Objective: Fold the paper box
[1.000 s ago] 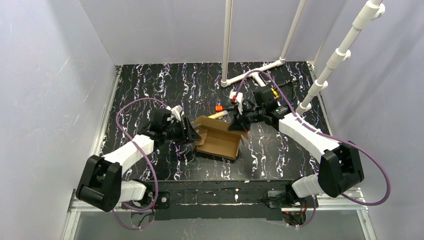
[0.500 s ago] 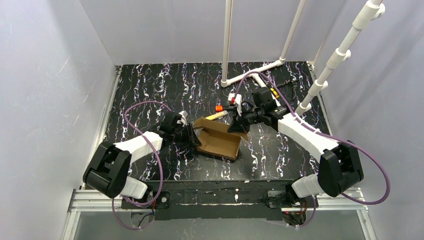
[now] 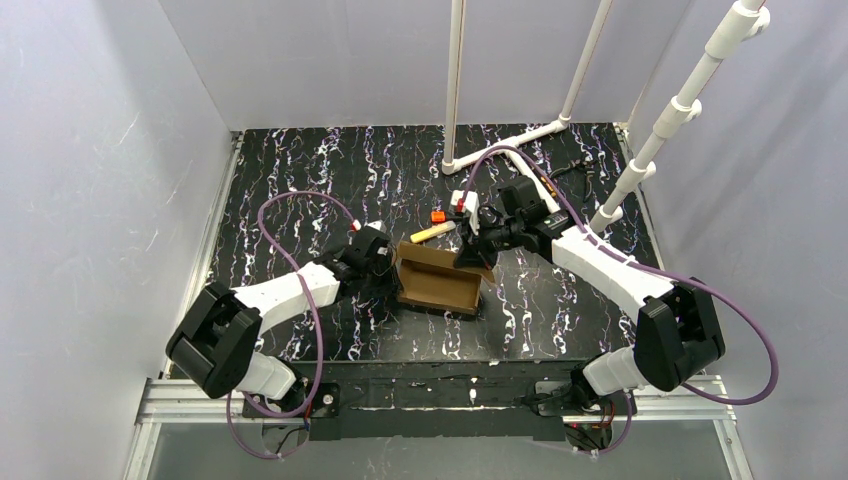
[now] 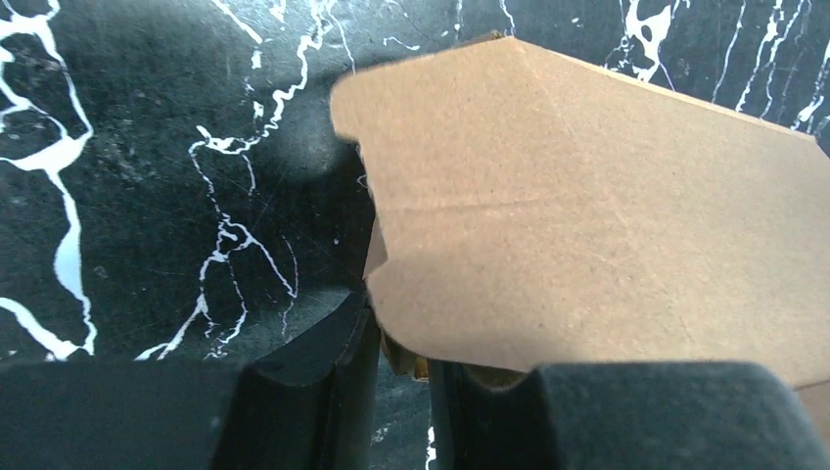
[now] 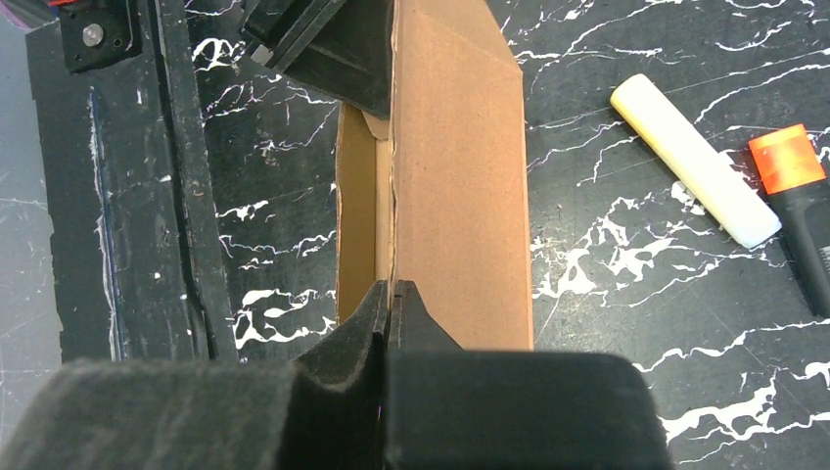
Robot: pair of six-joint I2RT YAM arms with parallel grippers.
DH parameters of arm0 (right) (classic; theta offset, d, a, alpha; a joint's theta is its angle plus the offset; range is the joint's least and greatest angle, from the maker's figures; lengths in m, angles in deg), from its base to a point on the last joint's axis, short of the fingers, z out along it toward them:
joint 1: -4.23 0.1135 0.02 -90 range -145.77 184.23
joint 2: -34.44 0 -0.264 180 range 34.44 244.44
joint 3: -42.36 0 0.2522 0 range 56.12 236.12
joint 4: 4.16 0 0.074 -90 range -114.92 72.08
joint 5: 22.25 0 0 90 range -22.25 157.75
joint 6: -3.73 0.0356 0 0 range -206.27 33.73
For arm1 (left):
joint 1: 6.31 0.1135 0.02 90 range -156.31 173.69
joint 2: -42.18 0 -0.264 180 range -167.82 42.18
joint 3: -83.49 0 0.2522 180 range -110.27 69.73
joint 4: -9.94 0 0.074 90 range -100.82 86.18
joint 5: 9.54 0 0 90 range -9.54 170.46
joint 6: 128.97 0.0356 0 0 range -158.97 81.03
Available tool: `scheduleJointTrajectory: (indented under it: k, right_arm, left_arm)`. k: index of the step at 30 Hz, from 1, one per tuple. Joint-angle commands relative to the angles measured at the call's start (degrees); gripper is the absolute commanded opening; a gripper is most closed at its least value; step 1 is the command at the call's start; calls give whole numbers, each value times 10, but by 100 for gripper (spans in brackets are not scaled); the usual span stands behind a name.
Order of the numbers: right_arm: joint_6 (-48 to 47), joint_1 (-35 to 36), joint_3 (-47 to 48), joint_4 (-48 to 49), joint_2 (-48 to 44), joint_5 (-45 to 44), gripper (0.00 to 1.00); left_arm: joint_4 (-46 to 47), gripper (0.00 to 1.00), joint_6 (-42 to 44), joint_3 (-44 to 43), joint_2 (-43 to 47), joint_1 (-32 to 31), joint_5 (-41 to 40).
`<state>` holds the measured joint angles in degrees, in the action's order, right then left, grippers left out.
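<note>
The paper box (image 3: 440,285) is a brown cardboard piece lying part-folded mid-table, its left end wall standing upright. My left gripper (image 3: 388,265) is at that left end. In the left wrist view a flap of the box (image 4: 607,215) covers the right finger, and the left gripper (image 4: 399,348) has narrowed onto a cardboard edge between its tips. My right gripper (image 3: 478,250) holds the box's right end. In the right wrist view the right gripper (image 5: 391,294) is shut on a thin upright wall of the box (image 5: 460,176).
A pale yellow marker (image 3: 432,232) and an orange-capped marker (image 3: 438,215) lie just behind the box; both also show in the right wrist view, the yellow marker (image 5: 695,162) and the orange one (image 5: 793,186). A white pipe frame (image 3: 500,140) stands at the back. Walls enclose the table.
My left arm has moved down at the box and its jaws have narrowed. The box's left flap was already standing upright. The right gripper stayed put.
</note>
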<state>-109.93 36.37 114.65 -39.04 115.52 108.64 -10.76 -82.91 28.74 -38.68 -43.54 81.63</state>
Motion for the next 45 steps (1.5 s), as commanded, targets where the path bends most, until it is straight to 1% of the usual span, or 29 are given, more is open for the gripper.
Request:
scheduleJointTrajectory:
  k: [1,3,9,10,11,13,16,19,25,30,33,35,37,42,45]
  right_arm:
    - [2,6,30,2,-3,1,1]
    - [5,6,30,2,-2,2,1]
    - [12,5,26,9,-1,8,1]
    - [17,5,25,13,0,9,1]
    - [18,6,23,15,0,10,1]
    - [22,6,20,20,0,7,1]
    - [39,6,16,35,0,-16,1]
    - [47,6,17,39,3,-23,1]
    - [53,6,18,41,1,-16,1]
    - [56,6,19,41,1,-12,1]
    - [57,6,19,41,3,-9,1]
    - [57,6,19,41,3,-7,1]
    - [58,6,19,41,4,-7,1]
    - [61,6,21,41,9,2,1]
    - [65,6,22,41,11,9,1]
  left_arm:
    - [-34,17,11,-2,13,-6,-85]
    - [-36,0,26,-13,2,-9,-98]
    - [-91,0,40,-54,-9,-51,-150]
    - [-93,3,42,-55,-4,-56,-155]
    - [-93,13,42,-52,3,-59,-156]
    - [-86,26,40,-42,22,-60,-156]
    - [-61,39,47,-24,48,-60,-155]
    - [-38,42,63,-22,51,-58,-158]
    - [-11,41,81,-44,22,-50,-141]
    - [18,42,82,-45,5,-40,-127]
    - [61,44,80,-28,7,-32,-102]
    - [100,49,80,-10,18,-26,-86]
    - [114,53,79,3,30,-19,-76]
    - [132,54,95,16,34,3,-56]
    - [172,54,96,34,37,15,-32]
